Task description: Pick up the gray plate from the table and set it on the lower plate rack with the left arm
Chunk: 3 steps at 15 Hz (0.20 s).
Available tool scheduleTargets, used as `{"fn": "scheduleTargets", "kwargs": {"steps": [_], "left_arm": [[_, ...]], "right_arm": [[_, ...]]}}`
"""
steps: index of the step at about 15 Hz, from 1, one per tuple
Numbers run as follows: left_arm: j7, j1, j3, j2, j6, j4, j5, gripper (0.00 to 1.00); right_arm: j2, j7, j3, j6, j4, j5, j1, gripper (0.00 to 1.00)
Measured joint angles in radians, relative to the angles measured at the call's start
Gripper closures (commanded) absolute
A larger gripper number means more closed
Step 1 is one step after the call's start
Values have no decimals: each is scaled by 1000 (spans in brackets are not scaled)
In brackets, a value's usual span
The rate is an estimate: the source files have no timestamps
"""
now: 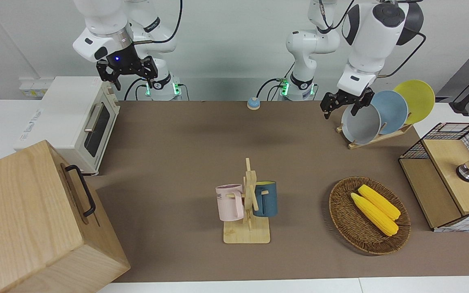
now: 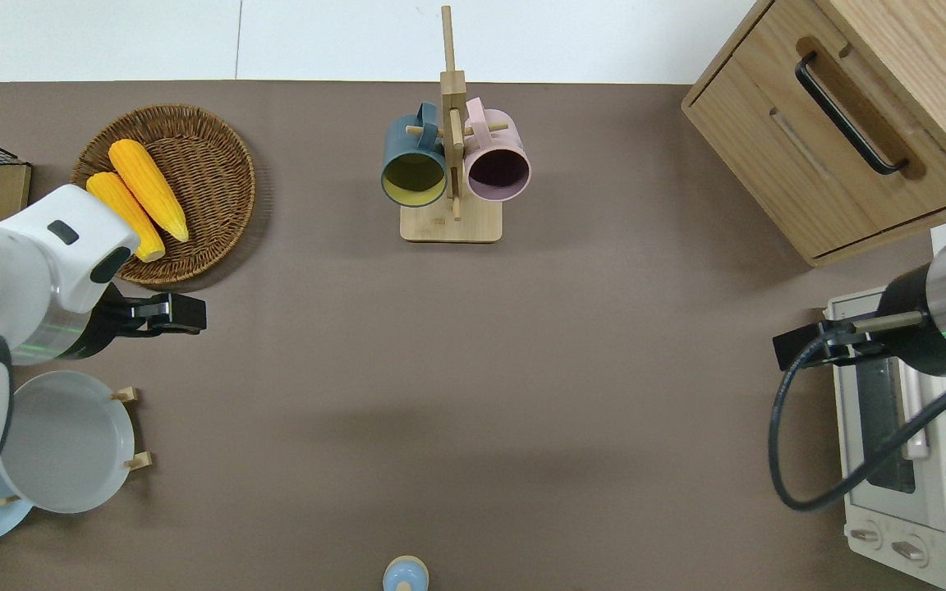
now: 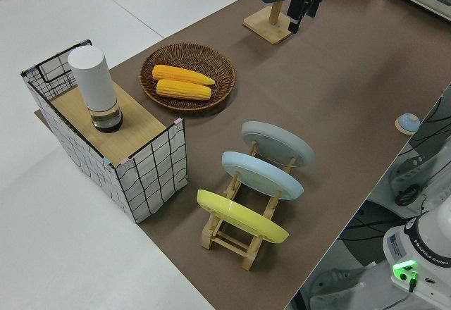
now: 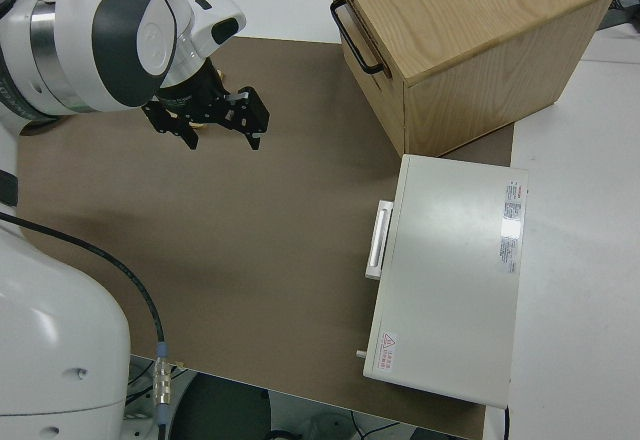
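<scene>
The gray plate (image 1: 360, 124) stands tilted in the end slot of the lower plate rack (image 1: 375, 140), on the table (image 1: 177, 142) at the left arm's end. It also shows in the overhead view (image 2: 62, 443) and the left side view (image 3: 277, 143). My left gripper (image 1: 342, 106) is open and empty, up in the air. In the overhead view it (image 2: 185, 313) is over bare table between the rack (image 2: 138, 461) and the corn basket. It touches no plate. My right arm is parked, with its gripper (image 1: 133, 81) open.
A sky-blue plate (image 1: 393, 110) and a yellow plate (image 1: 415, 99) fill the rack's other slots. A wicker basket (image 1: 340, 211) holds two corn cobs. A mug stand (image 1: 246, 234), a wire crate (image 1: 446, 179), a toaster oven (image 1: 63, 118), a wooden cabinet (image 1: 27, 219) and a small blue bell (image 1: 253, 103) stand around.
</scene>
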Motion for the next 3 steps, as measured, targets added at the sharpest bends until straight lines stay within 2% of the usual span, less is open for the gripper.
{"fn": "scheduleTargets", "kwargs": {"steps": [3], "left_arm": [[6, 1, 4, -3, -4, 26, -18, 7]], "right_arm": [[0, 0, 0, 0, 0, 0, 0, 13]]}}
